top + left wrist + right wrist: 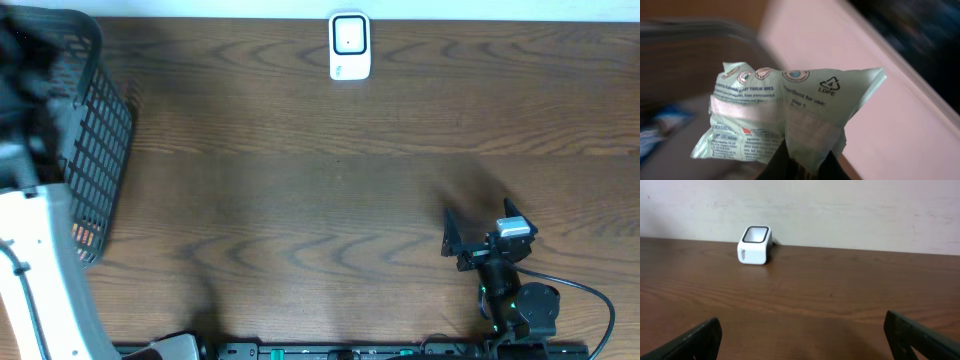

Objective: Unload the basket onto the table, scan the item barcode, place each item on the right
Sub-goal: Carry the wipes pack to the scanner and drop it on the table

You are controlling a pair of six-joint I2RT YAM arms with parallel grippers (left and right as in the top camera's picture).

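The tabletop (330, 200) is dark brown wood with a strong grain, backed by a pale wall (840, 205). A white scanner (349, 45) stands at the far edge against that wall, window up. A grey plastic basket (100, 140) sits at the left end, where the white left arm (40, 270) reaches in.

The pale green pack (790, 115) of wipes is off the tabletop, pinched by its lower edge in the left jaws, which are closed tight on it. It stands crumpled above them, printed side to the wrist camera, with the blurred basket behind. The right jaws are spread wide and hold nothing. They are low over the near right of the tabletop and face the scanner (755, 245), well apart from it.
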